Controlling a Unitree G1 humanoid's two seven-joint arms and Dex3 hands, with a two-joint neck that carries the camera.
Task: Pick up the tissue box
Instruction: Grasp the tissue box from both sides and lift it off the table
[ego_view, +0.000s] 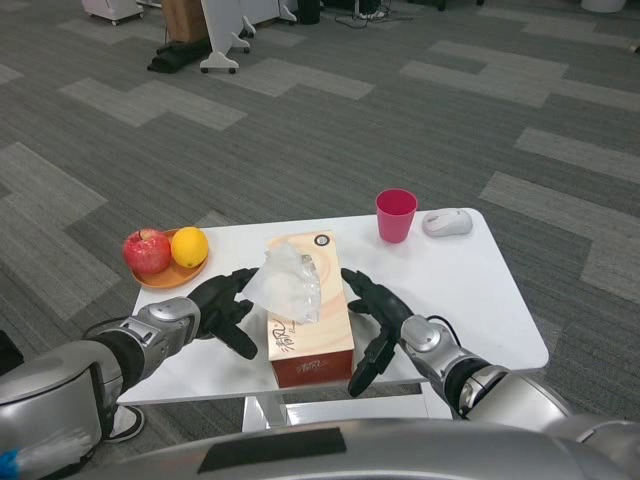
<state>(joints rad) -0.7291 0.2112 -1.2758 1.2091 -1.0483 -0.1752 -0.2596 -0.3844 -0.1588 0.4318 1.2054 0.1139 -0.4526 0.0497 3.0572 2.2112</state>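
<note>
Head view: tissue box (310, 320) lies lengthwise pointing away, between spread-fingered left hand (225, 308) and right hand (378, 318).

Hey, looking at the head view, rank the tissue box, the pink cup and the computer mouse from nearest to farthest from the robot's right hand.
1. Tissue box: right beside the right hand, on its left.
2. Pink cup: farther back on the table.
3. Computer mouse: farthest, at the back right, past the cup.
</note>
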